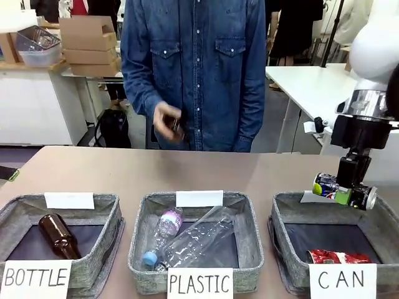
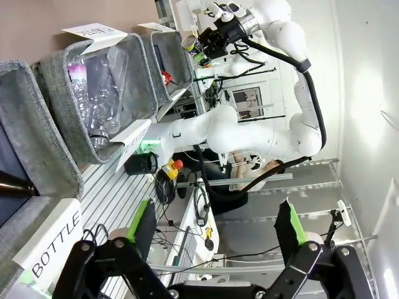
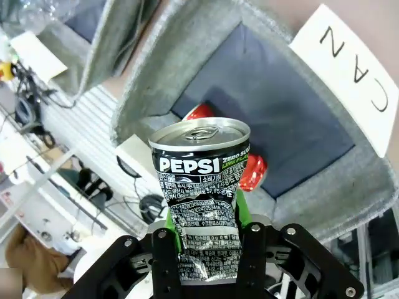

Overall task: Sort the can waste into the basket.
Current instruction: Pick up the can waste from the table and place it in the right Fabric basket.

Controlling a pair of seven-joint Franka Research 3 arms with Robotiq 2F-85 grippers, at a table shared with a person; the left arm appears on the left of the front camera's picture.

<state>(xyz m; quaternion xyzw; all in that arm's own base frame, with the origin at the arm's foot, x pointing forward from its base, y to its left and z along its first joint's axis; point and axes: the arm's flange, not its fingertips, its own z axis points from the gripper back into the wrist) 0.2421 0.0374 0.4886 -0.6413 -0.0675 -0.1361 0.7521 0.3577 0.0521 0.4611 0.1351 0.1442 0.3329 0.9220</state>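
Note:
My right gripper point(image 1: 348, 189) is shut on the dark can point(image 1: 325, 185), a crushed can lying sideways in the air just above the back rim of the CAN basket point(image 1: 278, 230). The right wrist view has this can point(image 3: 201, 180) upright between the green pads, over the basket's dark bottom point(image 3: 293, 124). A red can point(image 1: 336, 256) lies crumpled inside the basket near its front wall; it also shows behind the held can point(image 3: 252, 171). My left gripper point(image 2: 217, 227) is open, with nothing between its fingers, beside the BOTTLE basket point(image 2: 37, 124).
The BOTTLE basket point(image 1: 103, 249) at the left holds a brown glass bottle point(image 1: 57, 235). The PLASTIC basket point(image 1: 249, 237) in the middle holds clear plastic bottles point(image 1: 196, 240). A person stands at the far side, one hand point(image 1: 167, 120) above the table's far edge.

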